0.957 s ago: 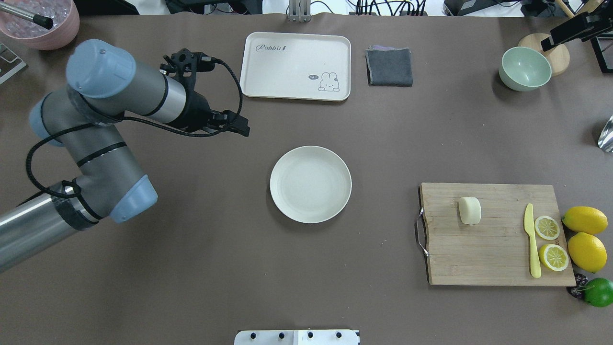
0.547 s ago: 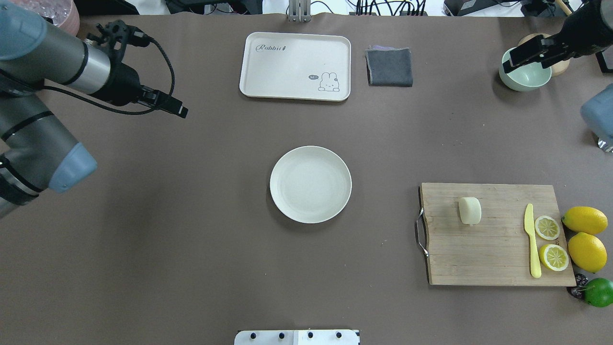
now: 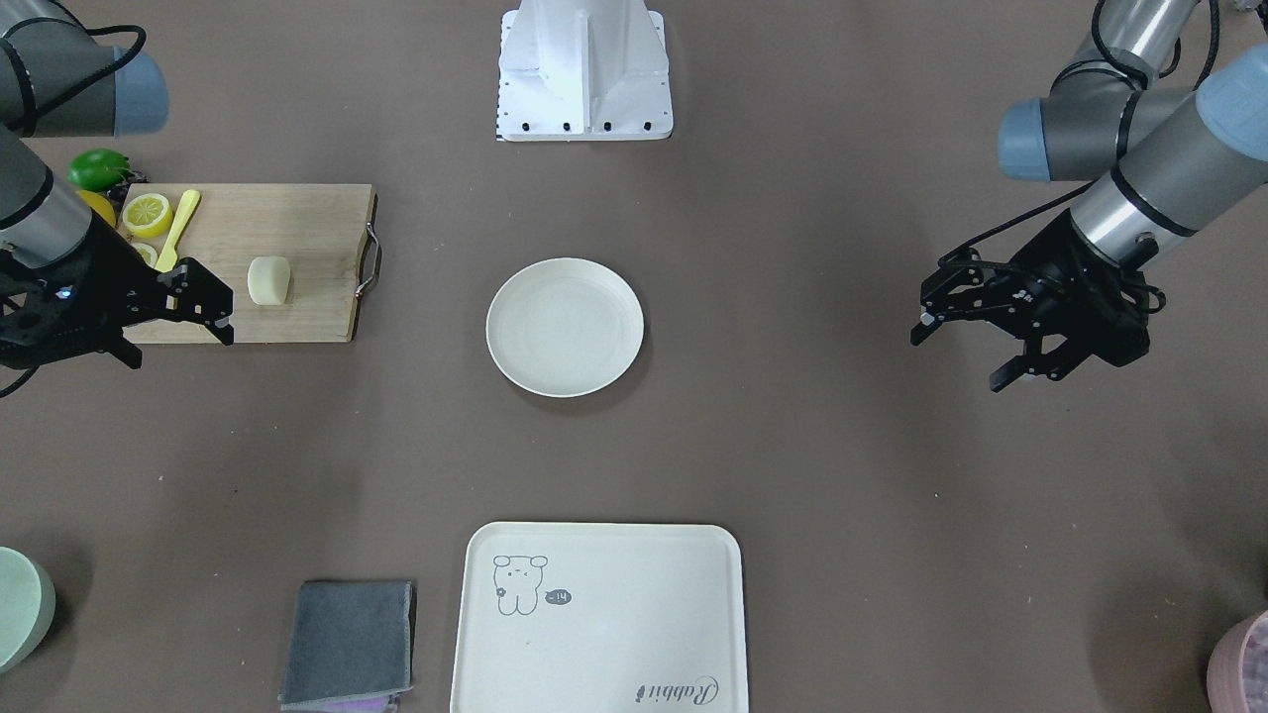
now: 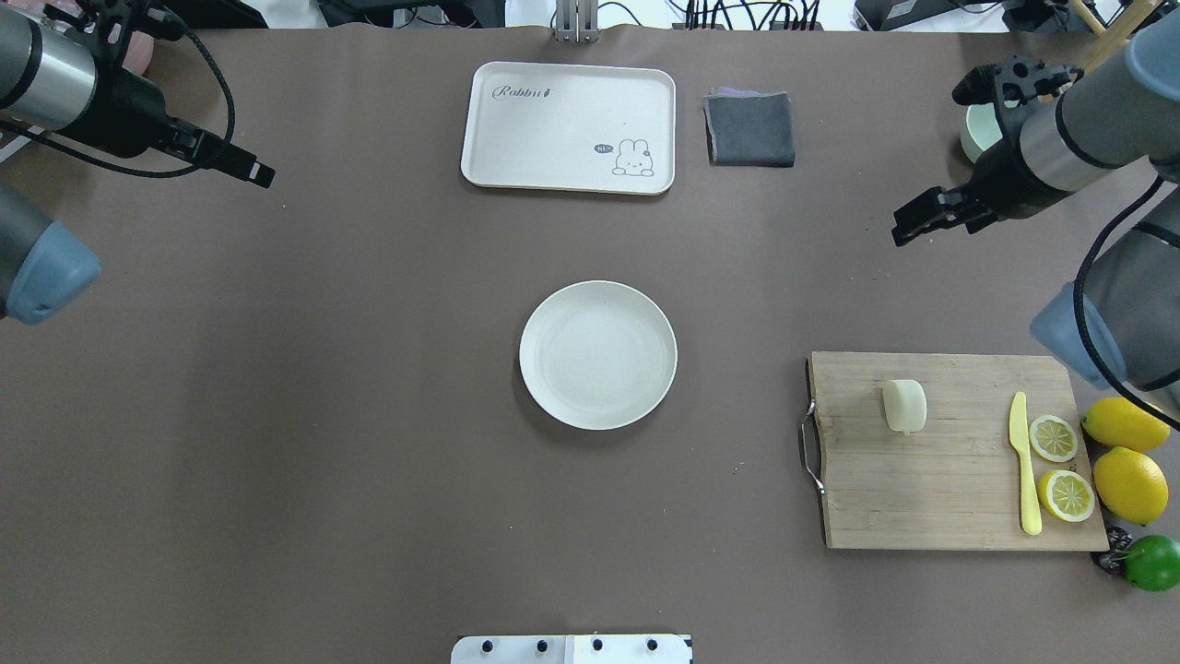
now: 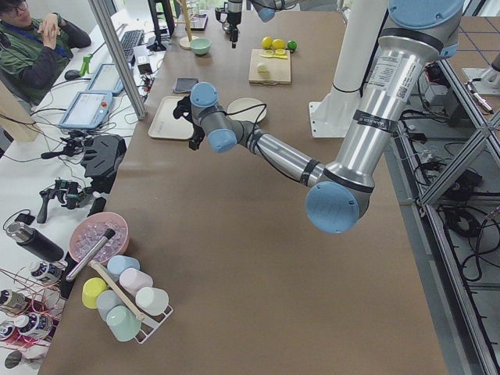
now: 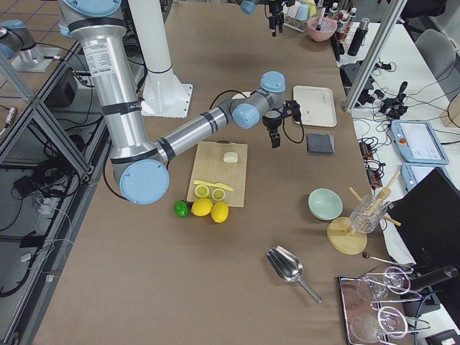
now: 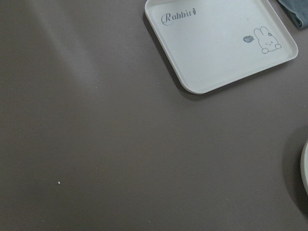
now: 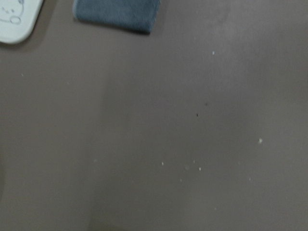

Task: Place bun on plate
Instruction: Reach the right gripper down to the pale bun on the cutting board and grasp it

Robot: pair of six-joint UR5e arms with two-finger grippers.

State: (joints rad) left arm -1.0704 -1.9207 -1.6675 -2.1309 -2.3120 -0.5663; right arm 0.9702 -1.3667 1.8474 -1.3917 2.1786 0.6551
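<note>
The pale cream bun (image 4: 904, 406) lies on the left part of a wooden cutting board (image 4: 949, 489), at the right of the overhead view. The round off-white plate (image 4: 597, 355) sits bare at the table's middle, well left of the board. My right gripper (image 4: 908, 226) hovers open beyond the board's far edge, apart from the bun (image 3: 268, 280); in the front-facing view the right gripper (image 3: 176, 342) holds nothing. My left gripper (image 3: 956, 356) hangs open and empty far to the plate's other side, and the left gripper (image 4: 258, 173) is near the far left corner.
A cream tray with a rabbit drawing (image 4: 569, 127) and a folded grey cloth (image 4: 749, 129) lie at the far side. On the board are a yellow knife (image 4: 1023, 461) and two lemon halves (image 4: 1054, 438). Whole lemons (image 4: 1126, 422) and a lime (image 4: 1152, 561) lie beside it.
My left arm has pulled back toward the far left corner. My right arm has come in from the far right, its gripper moving leftward and closer to the board.
</note>
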